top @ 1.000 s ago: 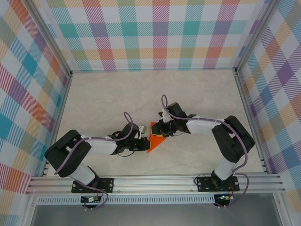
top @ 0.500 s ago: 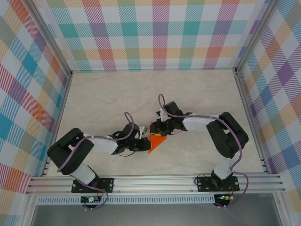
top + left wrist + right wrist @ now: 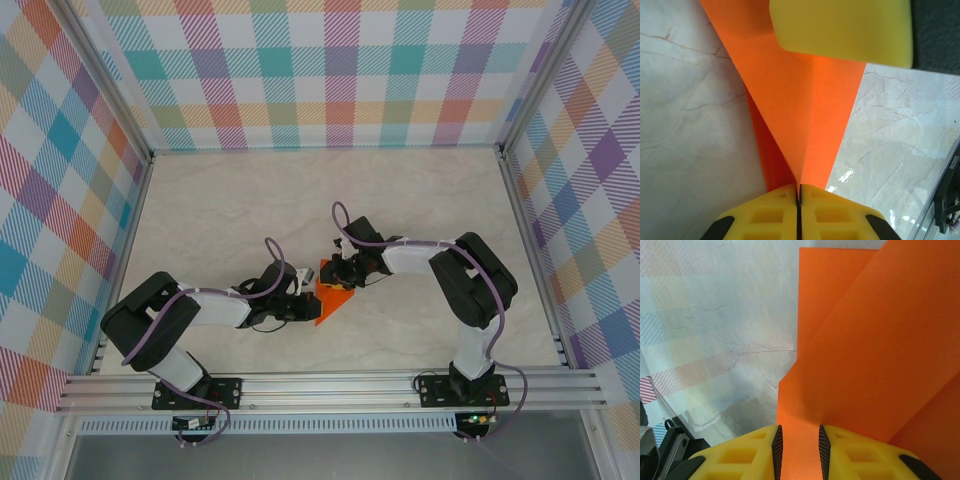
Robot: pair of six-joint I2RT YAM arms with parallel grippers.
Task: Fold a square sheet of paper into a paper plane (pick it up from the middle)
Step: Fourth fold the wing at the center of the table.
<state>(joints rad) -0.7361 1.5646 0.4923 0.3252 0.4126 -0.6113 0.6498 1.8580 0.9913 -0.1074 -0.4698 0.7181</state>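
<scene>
The square sheet of paper [image 3: 333,300] lies folded into a bright orange, layered triangular shape on the table between the two arms. My left gripper [image 3: 307,300] comes at it from the left; in the left wrist view the yellow fingers [image 3: 765,210] are shut on the paper's [image 3: 800,115] raised creased edge. My right gripper [image 3: 339,277] sits over the paper's far end. Its jaws stand a little apart in the right wrist view, with flat orange paper [image 3: 865,340] showing in the gap at the gripper [image 3: 798,432]. A yellow finger of the right gripper [image 3: 840,25] rests on the paper.
The pale marble-patterned table [image 3: 250,210] stretches behind and to both sides of the paper. Checked walls [image 3: 320,70] close it in at the back and the sides. An aluminium rail [image 3: 330,385] runs along the near edge by the arm bases.
The right arm's elbow and forearm have swung left, bringing its gripper slightly further over the paper. The left gripper and the paper have hardly moved.
</scene>
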